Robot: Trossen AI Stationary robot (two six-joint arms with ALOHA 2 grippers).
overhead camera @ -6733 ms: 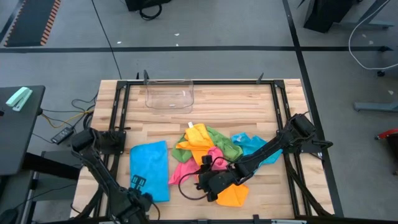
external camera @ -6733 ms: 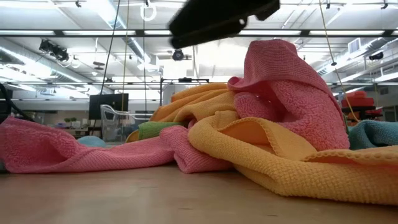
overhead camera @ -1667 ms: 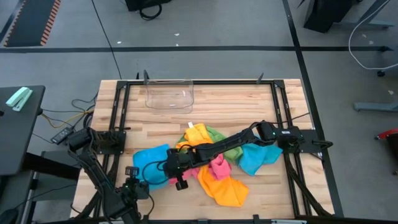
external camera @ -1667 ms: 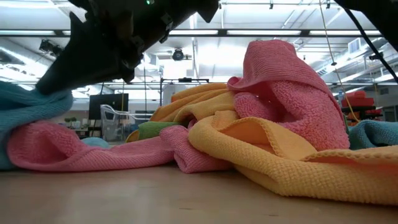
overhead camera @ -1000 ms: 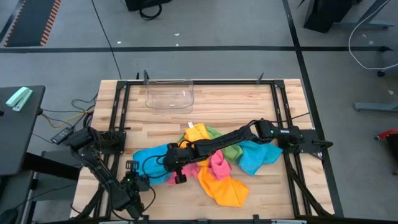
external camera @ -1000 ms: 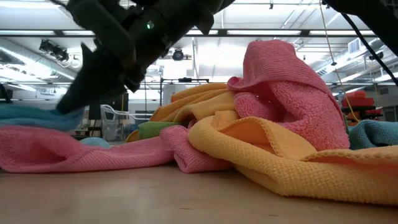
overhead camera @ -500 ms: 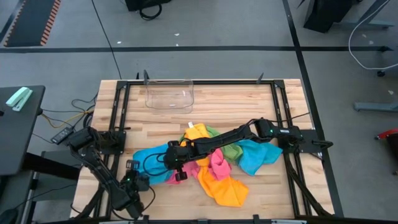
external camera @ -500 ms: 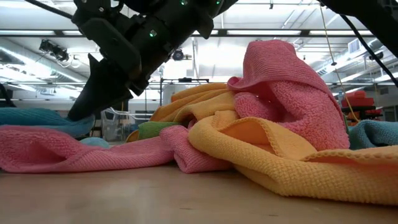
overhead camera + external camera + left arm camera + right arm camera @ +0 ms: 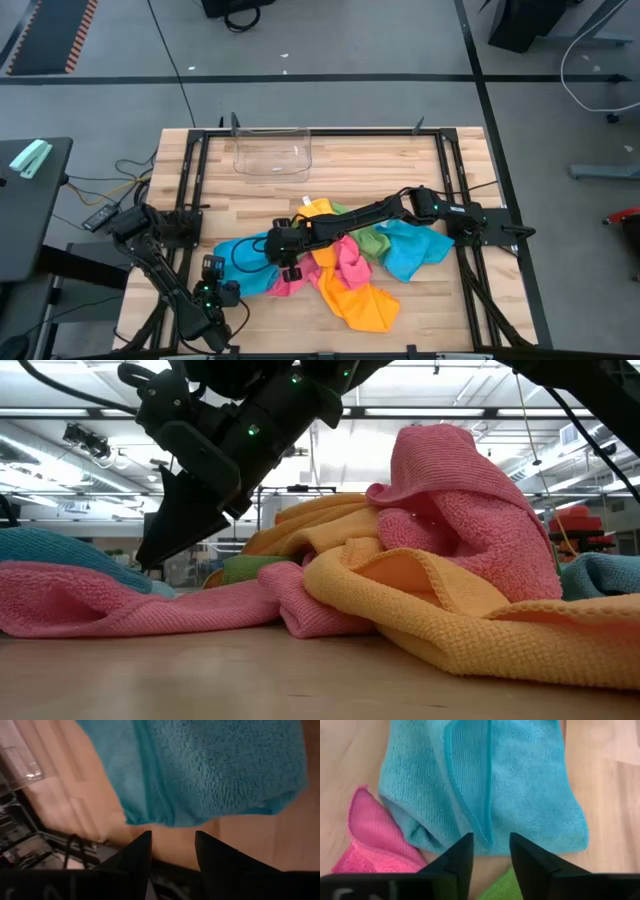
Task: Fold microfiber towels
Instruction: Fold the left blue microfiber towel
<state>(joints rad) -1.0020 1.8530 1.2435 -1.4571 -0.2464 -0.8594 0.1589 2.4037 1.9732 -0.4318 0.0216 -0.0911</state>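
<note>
A blue microfiber towel [image 9: 243,255] lies folded on the table at the near left, with a doubled edge [image 9: 485,785] showing in the right wrist view. My left gripper [image 9: 214,268] stands open just off the towel's left edge [image 9: 210,770], touching nothing. My right gripper [image 9: 287,262] hangs open over the towel's right end, clear of it [image 9: 150,560]. To the right is a heap of towels: pink [image 9: 345,262], orange [image 9: 360,300], green [image 9: 368,238] and another blue one [image 9: 415,245].
A clear plastic bin [image 9: 272,152] stands at the far edge, left of centre. The heap fills the table's middle and near right, with the pink towel [image 9: 470,510] piled highest. A black frame [image 9: 190,180] borders the tabletop. Bare wood shows at the far right.
My right gripper has let go of the blue towel and gone toward the far edge. The towel's raised part has dropped, and the towel now lies flat and folded on the table beside the pink one.
</note>
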